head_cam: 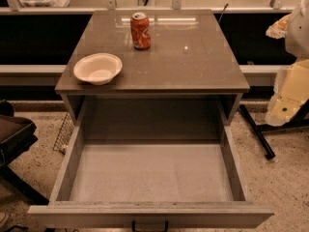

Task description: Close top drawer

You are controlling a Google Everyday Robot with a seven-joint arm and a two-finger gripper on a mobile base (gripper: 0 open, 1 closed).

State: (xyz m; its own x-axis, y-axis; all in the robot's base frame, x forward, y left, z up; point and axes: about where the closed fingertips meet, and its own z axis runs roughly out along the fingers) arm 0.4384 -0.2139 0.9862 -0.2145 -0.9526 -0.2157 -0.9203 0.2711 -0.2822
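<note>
The top drawer [150, 173] is pulled far out of the cabinet toward the camera. Its pale grey inside is empty. Its flat front [72, 215] runs along the bottom edge of the view, with the small dark handle [149, 224] at its centre. My pale arm [289, 93] is folded at the right edge, apart from the drawer. My gripper [278, 28] seems to be the pale end at the upper right, level with the cabinet top and well away from the drawer front.
On the cabinet top [193, 57] stand a white bowl [98, 68] at front left and a dented red can [140, 30] at the back. A wire rack [64, 132] and a dark chair [14, 134] are left of the drawer. A black bar [256, 132] lies on the floor at right.
</note>
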